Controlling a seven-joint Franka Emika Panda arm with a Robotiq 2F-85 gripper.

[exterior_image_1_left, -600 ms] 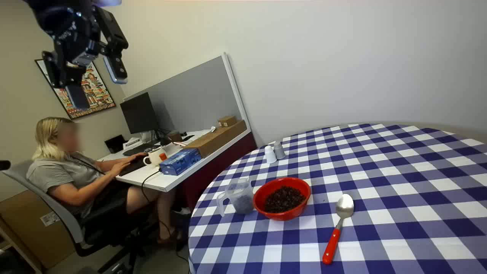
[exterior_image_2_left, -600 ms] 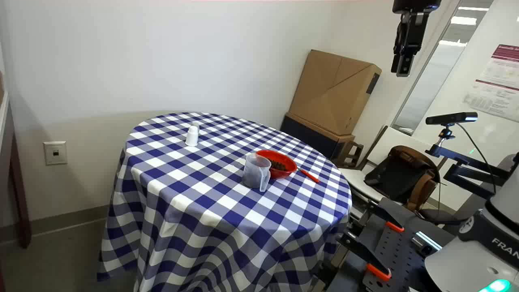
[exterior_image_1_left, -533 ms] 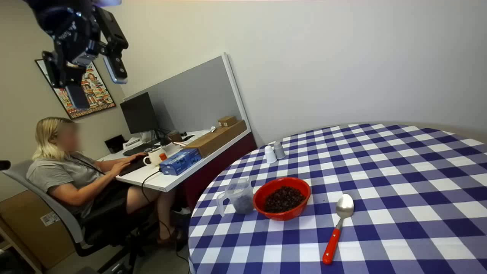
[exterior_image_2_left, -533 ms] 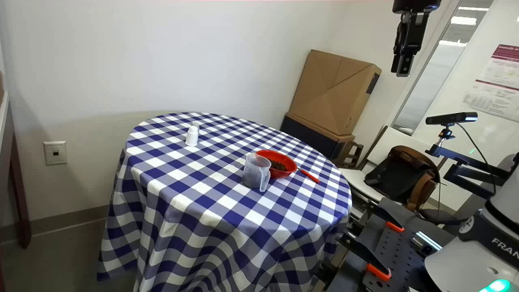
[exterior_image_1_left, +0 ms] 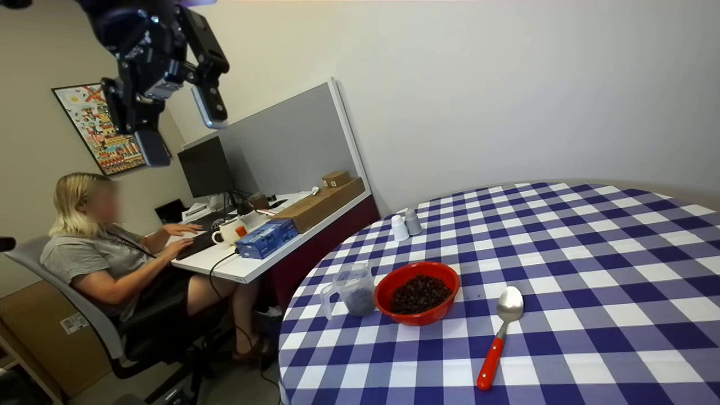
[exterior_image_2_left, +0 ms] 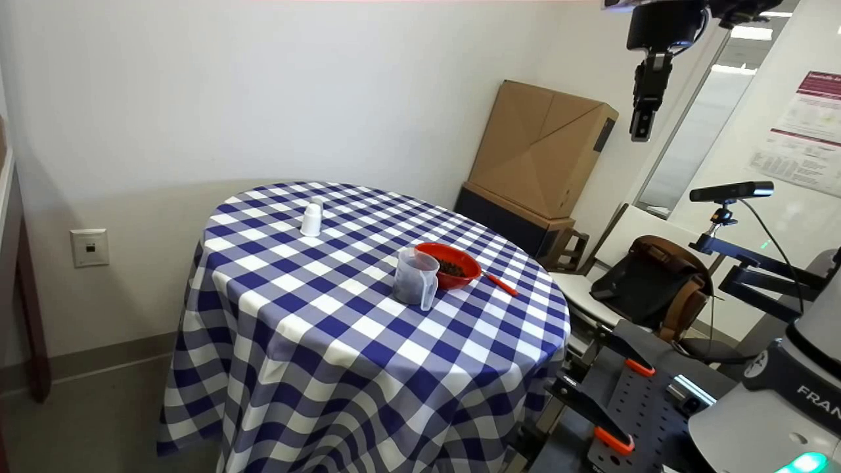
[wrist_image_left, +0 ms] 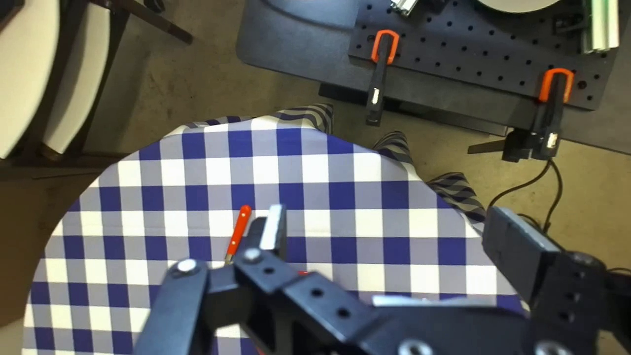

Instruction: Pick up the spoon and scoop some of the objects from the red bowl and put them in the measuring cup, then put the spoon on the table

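Down on the table (exterior_image_1_left: pixel 607 281), the spoon (exterior_image_1_left: pixel 498 341) lies well below the gripper (exterior_image_1_left: pixel 185 138), whose jaws stand apart.

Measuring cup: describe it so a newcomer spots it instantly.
Find the round table with the blue-and-white checkered cloth. On it, beside the red bowl of dark brown pieces, stands the measuring cup. Unlike that opaque bowl, it is see-through, with a side handle.
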